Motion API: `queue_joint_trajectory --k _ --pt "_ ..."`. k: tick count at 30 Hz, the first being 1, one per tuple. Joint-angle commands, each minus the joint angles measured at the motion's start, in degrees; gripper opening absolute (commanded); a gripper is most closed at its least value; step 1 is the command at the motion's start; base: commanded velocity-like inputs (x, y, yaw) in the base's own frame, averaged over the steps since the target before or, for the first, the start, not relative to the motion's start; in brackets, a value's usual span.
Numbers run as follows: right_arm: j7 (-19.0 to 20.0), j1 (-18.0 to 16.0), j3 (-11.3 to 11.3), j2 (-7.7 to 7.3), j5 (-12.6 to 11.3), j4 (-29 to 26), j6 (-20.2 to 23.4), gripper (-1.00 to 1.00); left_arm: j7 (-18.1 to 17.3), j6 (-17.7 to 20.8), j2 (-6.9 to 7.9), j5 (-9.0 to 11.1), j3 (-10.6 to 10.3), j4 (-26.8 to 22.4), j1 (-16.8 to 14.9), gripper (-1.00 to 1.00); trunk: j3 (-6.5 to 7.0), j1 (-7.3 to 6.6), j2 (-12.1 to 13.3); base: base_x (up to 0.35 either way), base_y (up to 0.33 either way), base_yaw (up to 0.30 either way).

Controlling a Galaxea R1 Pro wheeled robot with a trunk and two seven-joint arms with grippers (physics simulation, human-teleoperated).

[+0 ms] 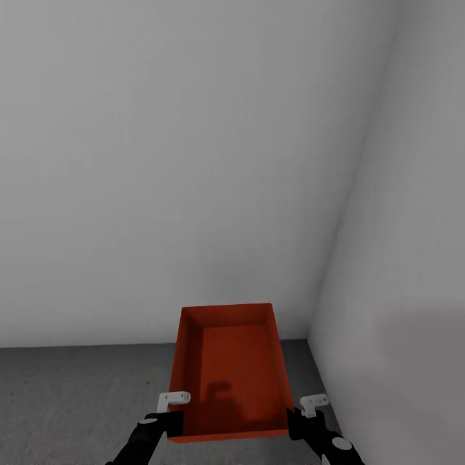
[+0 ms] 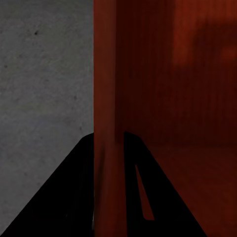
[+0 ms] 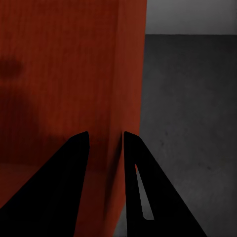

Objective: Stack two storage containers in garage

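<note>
Both claws [image 1: 173, 413] [image 1: 303, 416] clamp the thin-walled, rectangular orange-red container [image 1: 232, 368] above speckled concrete floor [image 1: 77, 400].

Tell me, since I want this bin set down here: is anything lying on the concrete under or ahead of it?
Nothing visible. The storage container, pinched by the left gripper and right gripper at its side walls, hangs over bare floor near the white wall corner. The floor directly beneath the container is hidden.
</note>
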Motion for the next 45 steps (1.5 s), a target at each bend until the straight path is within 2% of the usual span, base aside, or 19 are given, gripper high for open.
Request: queue_joint_trajectory --k 1,8,29,45 --pt "1.0 0.0 0.9 -0.12 0.1 -0.2 -0.7 -1.0 1.2 0.5 2.77 -1.2 0.7 0.0 0.0 -1.0 -0.15 0.0 0.0 0.0 0.0 0.0" --pt "1.0 0.0 0.9 -0.12 0.1 -0.2 -0.7 -1.0 1.2 0.5 2.79 -1.2 0.7 0.0 0.0 -1.0 -0.73 0.0 0.0 0.0 0.0 0.0" --pt "1.0 0.0 0.9 -0.12 0.1 -0.2 -0.7 -1.0 1.2 0.5 2.85 -1.2 0.7 0.0 0.0 -1.0 -6.33 4.61 -8.5 0.0 0.0 0.0" --pt "1.0 0.0 0.9 -0.12 0.1 -0.2 -0.7 -1.0 1.2 0.5 2.81 -1.1 0.7 0.0 0.0 -1.0 -7.79 4.61 -8.5 0.0 0.0 0.0"
